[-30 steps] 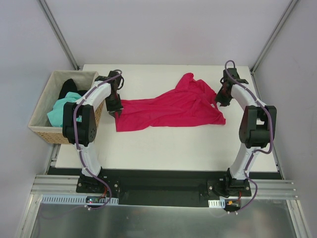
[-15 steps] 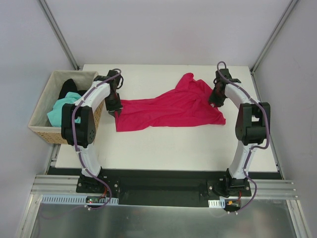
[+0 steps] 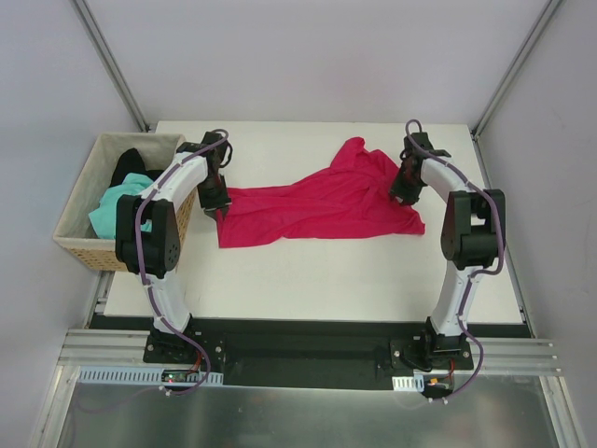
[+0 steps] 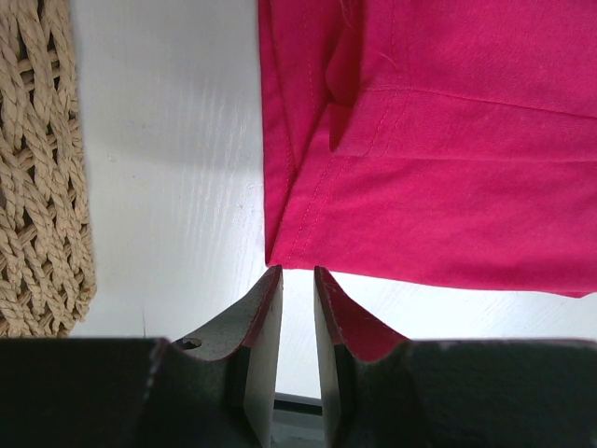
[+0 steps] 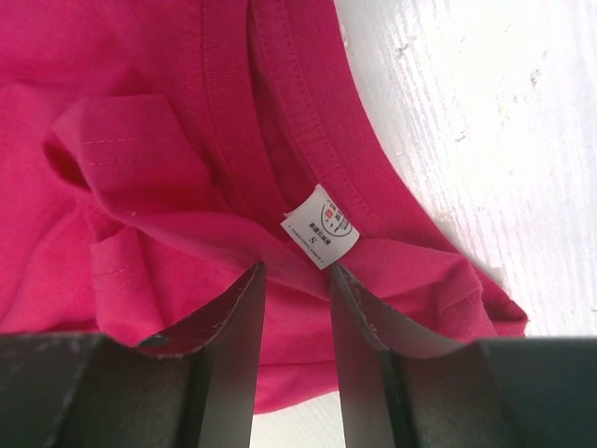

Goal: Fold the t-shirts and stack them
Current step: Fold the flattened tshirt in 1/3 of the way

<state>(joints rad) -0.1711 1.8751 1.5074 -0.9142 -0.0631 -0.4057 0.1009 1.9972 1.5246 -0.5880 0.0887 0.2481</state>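
Crimson t-shirt (image 3: 317,203) lies spread, rumpled, on the surface (image 3: 308,275). Left end effector (image 4: 297,273): narrow gap, tips at the hem corner, bare surface showing between them. Right end effector (image 5: 297,269): narrow gap over the collar, by the label (image 5: 322,226); grip on cloth not discernible. Teal t-shirt (image 3: 110,210) and black t-shirt (image 3: 129,166) in the basket (image 3: 79,245).

Both arms reach forward, left claw (image 4: 297,270) and right claw (image 5: 296,268) low, jaws narrowly parted.
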